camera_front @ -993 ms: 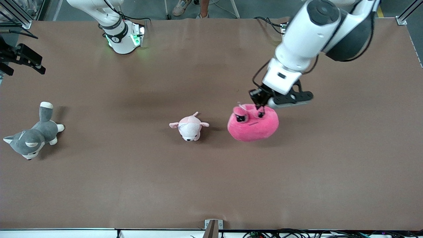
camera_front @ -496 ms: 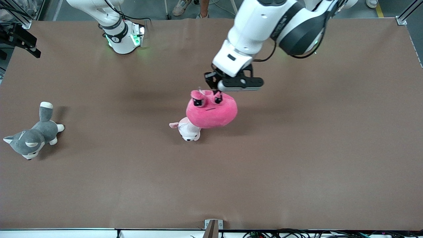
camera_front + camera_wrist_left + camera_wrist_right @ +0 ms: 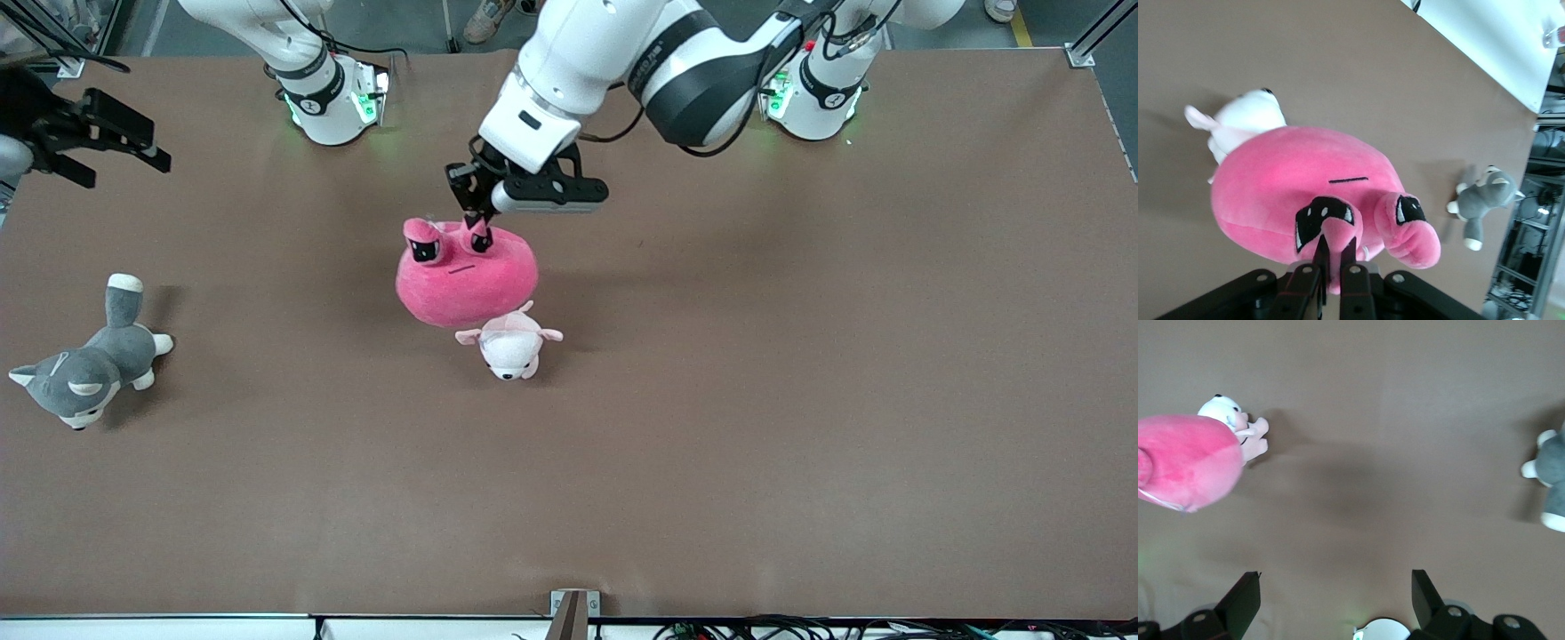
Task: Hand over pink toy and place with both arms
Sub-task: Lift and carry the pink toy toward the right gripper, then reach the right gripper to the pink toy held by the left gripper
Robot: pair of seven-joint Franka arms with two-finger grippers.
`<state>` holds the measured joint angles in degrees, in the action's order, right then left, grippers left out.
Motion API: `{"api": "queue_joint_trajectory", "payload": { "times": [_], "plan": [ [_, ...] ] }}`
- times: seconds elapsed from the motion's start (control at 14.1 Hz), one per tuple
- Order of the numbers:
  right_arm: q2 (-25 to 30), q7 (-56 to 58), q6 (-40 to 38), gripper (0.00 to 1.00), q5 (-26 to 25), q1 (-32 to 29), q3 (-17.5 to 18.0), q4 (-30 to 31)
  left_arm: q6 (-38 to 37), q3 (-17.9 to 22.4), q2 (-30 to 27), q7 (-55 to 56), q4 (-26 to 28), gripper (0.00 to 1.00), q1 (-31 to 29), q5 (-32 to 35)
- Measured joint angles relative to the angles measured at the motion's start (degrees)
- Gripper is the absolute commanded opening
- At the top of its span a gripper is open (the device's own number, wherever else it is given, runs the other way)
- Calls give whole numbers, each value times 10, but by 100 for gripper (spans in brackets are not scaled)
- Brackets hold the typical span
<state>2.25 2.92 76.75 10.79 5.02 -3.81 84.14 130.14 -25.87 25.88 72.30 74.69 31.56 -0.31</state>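
The pink toy [image 3: 466,280] hung in the air from the left gripper [image 3: 477,233], whose fingers [image 3: 1329,257] were pinched on one of its ear bumps, over the middle of the table [image 3: 800,400] and partly above a small pale pink-and-white plush animal [image 3: 508,345] lying there. The right gripper [image 3: 98,142] moved in with its fingers spread wide and nothing between them, over the table edge at the right arm's end. A grey plush wolf [image 3: 89,360] lay on the table toward that same end.

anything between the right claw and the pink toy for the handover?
Nothing visible. The pink toy hangs from the shut left claw over mid-table; the open right claw moves in from its table end, only bare table between.
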Motion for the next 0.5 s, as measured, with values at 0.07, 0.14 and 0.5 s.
{"api": "queue_joint_trajectory", "payload": {
  "times": [0.07, 0.14, 0.5],
  "plan": [
    [-8, 0, 0, 100, 14, 0, 0, 3, 9, 0, 1, 19, 0, 0, 6, 0],
    [-18, 0, 2, 100, 24, 0, 0, 6, 20, 0, 3, 41, 0, 0, 12, 0],
    [-69, 0, 7, 80, 117, 0, -6, 12, 54, 0, 12, 96, -1, 0, 30, 0]
  ]
}}
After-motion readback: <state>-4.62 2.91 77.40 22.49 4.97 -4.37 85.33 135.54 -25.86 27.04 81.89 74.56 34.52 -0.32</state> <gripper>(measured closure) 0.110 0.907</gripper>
